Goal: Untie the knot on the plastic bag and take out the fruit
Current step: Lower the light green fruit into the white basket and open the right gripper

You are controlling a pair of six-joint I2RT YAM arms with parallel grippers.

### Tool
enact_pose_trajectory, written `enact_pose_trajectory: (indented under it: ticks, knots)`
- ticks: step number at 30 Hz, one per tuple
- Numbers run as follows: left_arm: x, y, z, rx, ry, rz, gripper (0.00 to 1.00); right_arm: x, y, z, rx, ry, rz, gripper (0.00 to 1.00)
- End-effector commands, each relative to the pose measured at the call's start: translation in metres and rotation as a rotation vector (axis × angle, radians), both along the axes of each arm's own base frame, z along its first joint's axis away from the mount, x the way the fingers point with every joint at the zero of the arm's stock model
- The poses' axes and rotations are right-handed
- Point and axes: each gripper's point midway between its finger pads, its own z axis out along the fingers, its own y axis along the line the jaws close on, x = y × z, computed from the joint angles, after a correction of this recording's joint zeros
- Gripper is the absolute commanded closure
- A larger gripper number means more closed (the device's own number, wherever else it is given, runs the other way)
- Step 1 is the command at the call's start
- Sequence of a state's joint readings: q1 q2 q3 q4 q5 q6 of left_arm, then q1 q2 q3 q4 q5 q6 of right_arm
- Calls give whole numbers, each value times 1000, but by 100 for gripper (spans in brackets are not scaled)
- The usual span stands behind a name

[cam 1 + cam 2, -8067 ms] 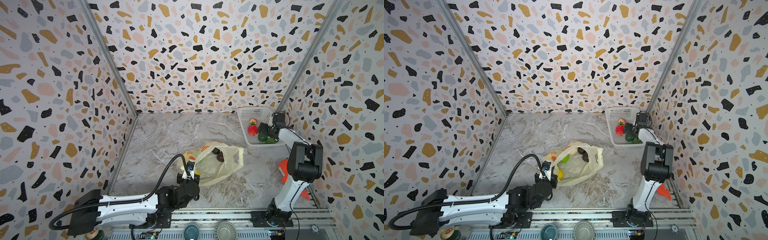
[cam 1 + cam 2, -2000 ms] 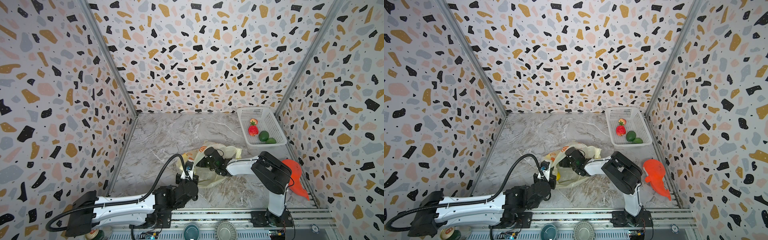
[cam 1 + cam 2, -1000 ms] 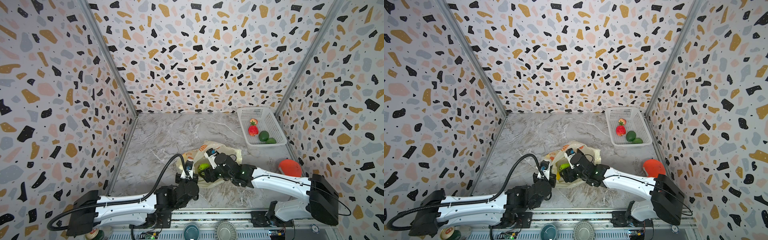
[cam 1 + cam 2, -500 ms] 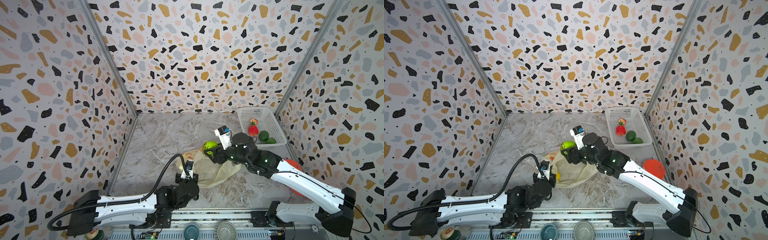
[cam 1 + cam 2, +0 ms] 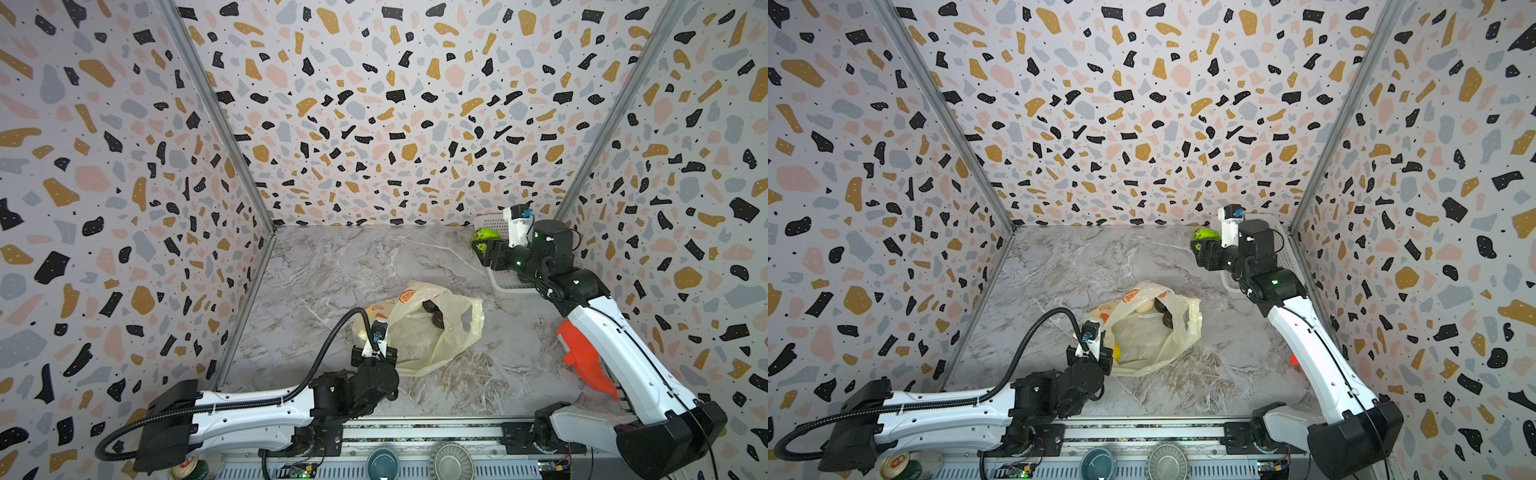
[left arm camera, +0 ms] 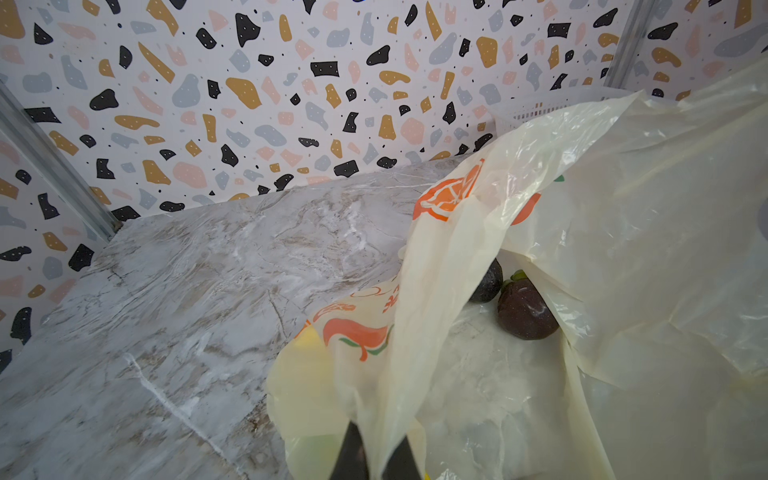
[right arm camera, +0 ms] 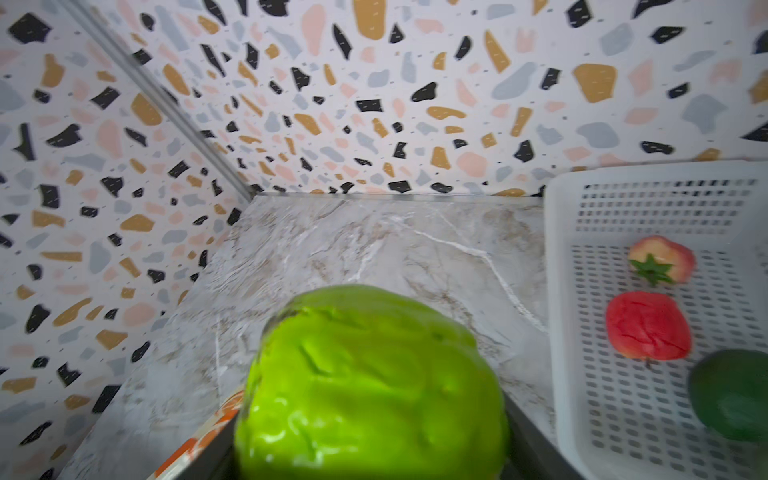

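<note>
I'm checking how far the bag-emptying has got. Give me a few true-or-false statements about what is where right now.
1. The right hand holds a green fruit. True.
2. The basket is empty. False: four fruits lie in it.
3. The left hand is shut on the bag. True.
4. No fruit is left in the bag. False: two dark fruits lie inside it.
</note>
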State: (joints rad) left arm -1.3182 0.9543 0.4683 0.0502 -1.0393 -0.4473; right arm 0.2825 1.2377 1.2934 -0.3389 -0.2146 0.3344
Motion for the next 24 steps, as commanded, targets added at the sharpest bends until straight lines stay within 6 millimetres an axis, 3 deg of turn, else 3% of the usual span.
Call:
enact_pose_trajectory:
  ticks: [1, 9, 18, 24]
  knots:
    - [3, -4, 15, -50, -24, 9, 100, 26, -29, 0, 14, -19, -70, 38]
    - [1, -1, 17, -61, -25, 2, 100, 96, -109, -65, 9, 66, -298, 38]
    - [1, 1, 16, -65, -26, 1, 100, 161, -163, -140, -7, 191, -436, 38]
    - [1, 0, 19, -70, -29, 1, 100, 186, -193, -168, -89, 226, -527, 36]
